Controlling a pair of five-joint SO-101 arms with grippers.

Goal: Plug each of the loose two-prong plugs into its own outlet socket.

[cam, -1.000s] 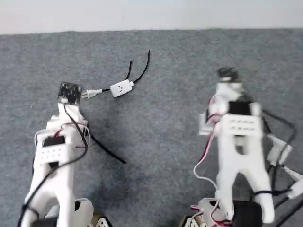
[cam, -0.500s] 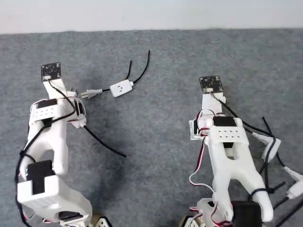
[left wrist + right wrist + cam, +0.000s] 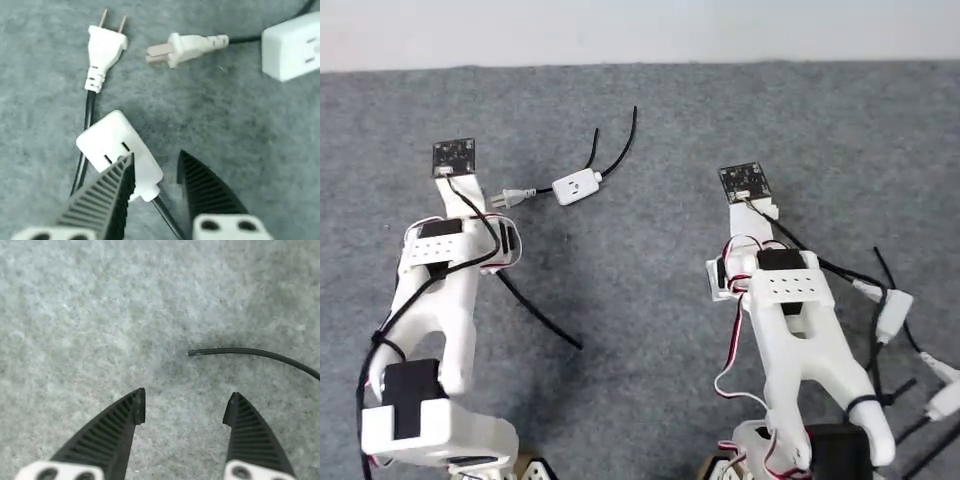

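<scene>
Though poised at the left just over one outlet socket [image 3: 117,145], gripping nothing with the left gripper [image 3: 156,156], jaws parted. Probably barely begun: a plug [image 3: 105,47] and a second plug [image 3: 187,47] loose nearby, neither seated; second socket [image 3: 577,186] farther right. Right gripper [image 3: 187,392] spread wide, empty, above bare carpet [image 3: 75,315] beside a cable end [image 3: 191,353]. Ample open room around; well apart from the far carpet edge.

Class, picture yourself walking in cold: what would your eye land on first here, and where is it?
Two loose white plugs lie on the grey carpet just beyond the open left gripper, which hangs beside a white outlet socket. The open right gripper hangs over bare carpet near the cut end of a black cable.
</scene>
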